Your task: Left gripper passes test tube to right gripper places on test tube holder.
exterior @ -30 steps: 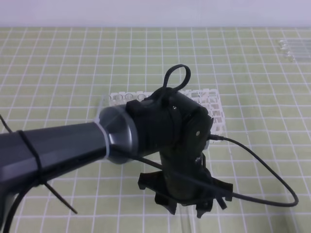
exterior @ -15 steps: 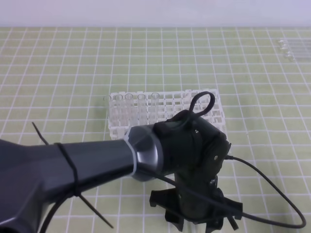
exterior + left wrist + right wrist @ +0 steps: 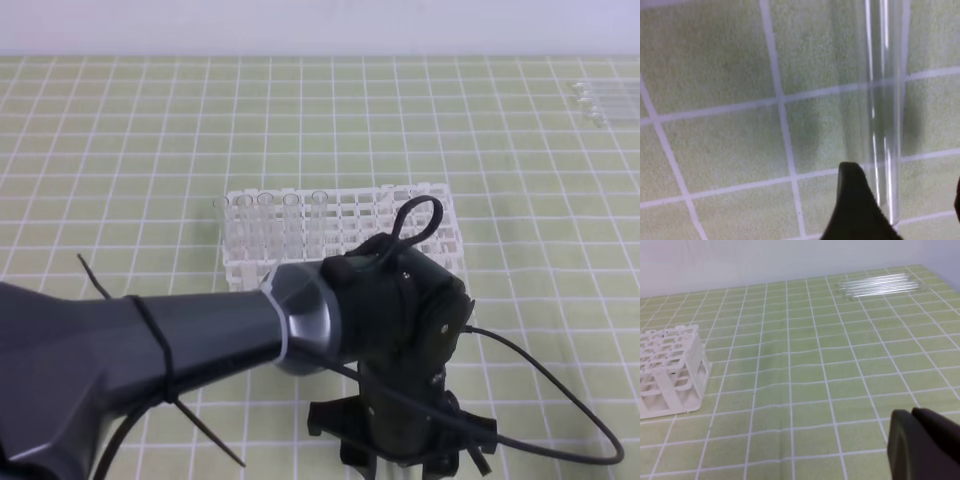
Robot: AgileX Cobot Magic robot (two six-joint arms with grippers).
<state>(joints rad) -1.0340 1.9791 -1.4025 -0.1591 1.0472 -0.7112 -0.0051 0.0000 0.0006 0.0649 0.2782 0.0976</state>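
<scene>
A clear test tube [image 3: 885, 100] lies flat on the green grid mat in the left wrist view. My left gripper [image 3: 905, 182] is low over it and open, one black finger [image 3: 855, 205] just left of the tube, the other at the frame's right edge. From above, the left gripper [image 3: 405, 458] points down at the front edge, and its arm crosses from the lower left. The white test tube holder [image 3: 420, 215] stands behind it with several tubes [image 3: 275, 222] upright in its left end. My right gripper [image 3: 914, 440] is shut and empty, low at the right.
A bundle of loose clear tubes [image 3: 600, 100] lies at the far right back of the mat, also seen as loose tubes [image 3: 880, 284] in the right wrist view. A black cable [image 3: 560, 395] loops from the left wrist over the mat. The holder [image 3: 670, 370] stands left of the right gripper.
The left arm has swung right and toward the front edge, uncovering the holder, and its jaws have stayed open. In the last half second it barely moved.
</scene>
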